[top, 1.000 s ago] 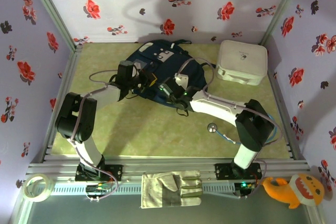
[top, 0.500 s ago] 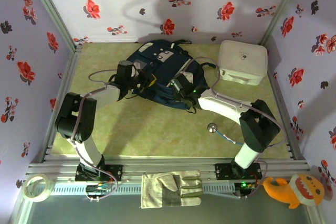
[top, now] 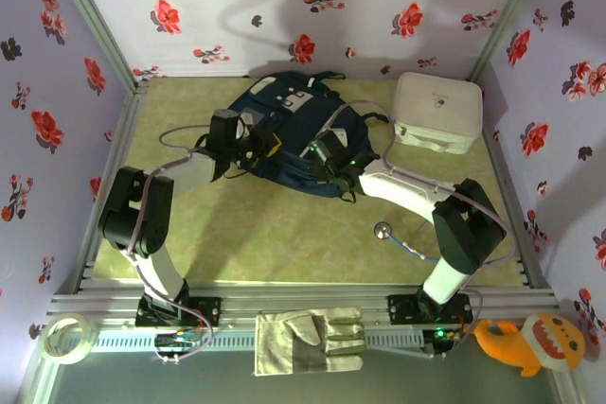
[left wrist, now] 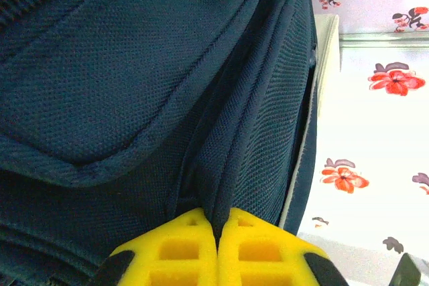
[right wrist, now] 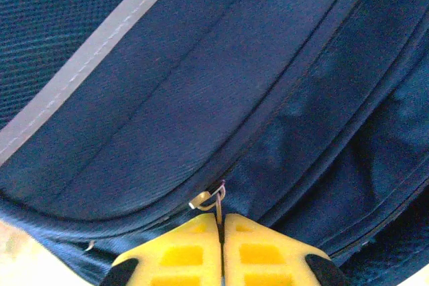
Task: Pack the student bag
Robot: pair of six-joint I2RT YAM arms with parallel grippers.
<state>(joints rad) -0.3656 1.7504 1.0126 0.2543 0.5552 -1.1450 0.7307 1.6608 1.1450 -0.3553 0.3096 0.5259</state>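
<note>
The student bag (top: 294, 130) lies on the green counter (top: 284, 243) in the upper middle of the top view, with both arms reaching up to it from the bottom of the frame; the left arm meets its left edge, the right arm its lower right edge. In the left wrist view the left end effector (left wrist: 216, 222) sits at the bottom centre, its yellow fingers (left wrist: 177, 246) pressed together and pinching a raised fold of the navy fabric; in the right wrist view the right end effector (right wrist: 222, 222) is likewise closed, clamped on the small metal zipper pull (right wrist: 213, 199) just above its fingertips, beside a grey stripe running to the upper left. A white zip case (top: 437, 111) rests at the upper right of the top view, just beside the bag; a stethoscope (top: 383, 230) lies lower right of centre; a work glove (top: 311, 341), a tape roll (top: 66, 338) and an orange plush shark (top: 525, 340) line the bottom edge.
</note>
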